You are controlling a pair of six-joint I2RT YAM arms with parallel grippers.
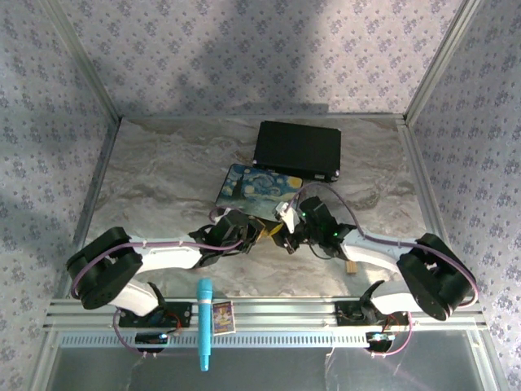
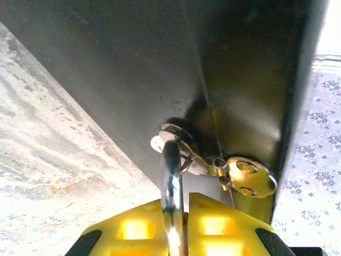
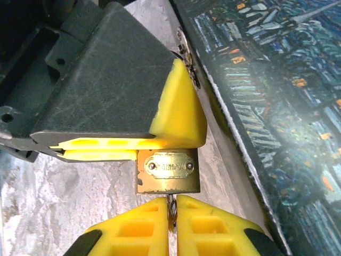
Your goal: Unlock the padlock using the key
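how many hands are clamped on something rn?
2. The left hand is shut on the silver U-shaped shackle of the small brass padlock; the right hand is shut on the thin metal key at the padlock's underside. None hidden.

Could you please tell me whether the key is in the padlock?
Apparently in: the key bridges the underside of the padlock and the shut right gripper.
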